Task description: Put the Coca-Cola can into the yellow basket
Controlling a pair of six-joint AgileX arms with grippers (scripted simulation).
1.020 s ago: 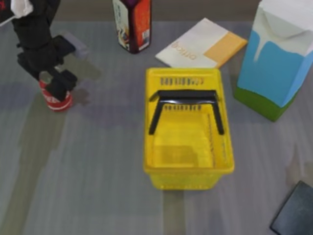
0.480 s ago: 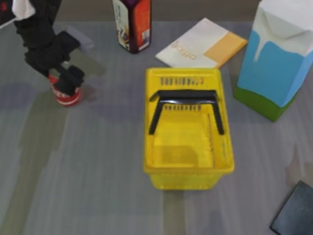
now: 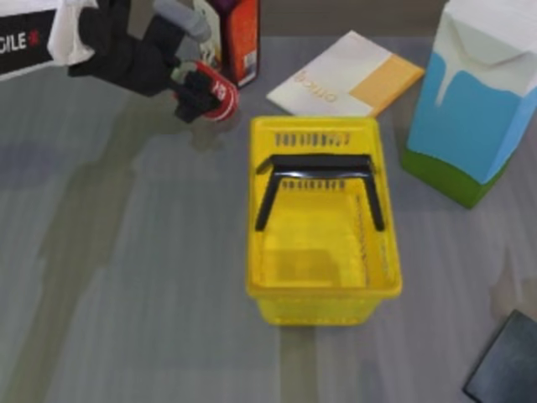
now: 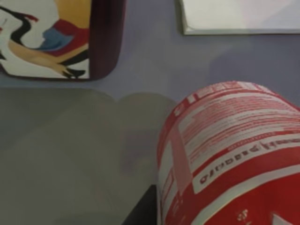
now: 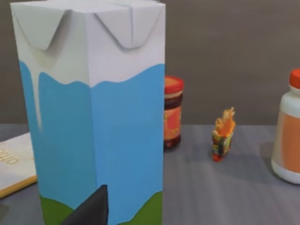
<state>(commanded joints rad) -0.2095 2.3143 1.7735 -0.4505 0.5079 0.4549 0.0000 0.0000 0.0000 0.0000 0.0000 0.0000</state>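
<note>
One arm did the work: the left pincer (image 3: 201, 91) pinched the Coca-Cola can (image 3: 220, 94) and held it tilted above the table (image 3: 126, 294) at the upper left of the top view, just beside the dark carton (image 3: 228, 38) and short of the yellow basket (image 3: 323, 298). The carrying step appeared to be in hand; the next move likely called for travel toward the frame's centre, over the basket's near rim and clear of its black handles (image 3: 319, 164), before letting go. The right pincer was partly in sight, parked by the milk carton (image 5: 93, 117).
</note>
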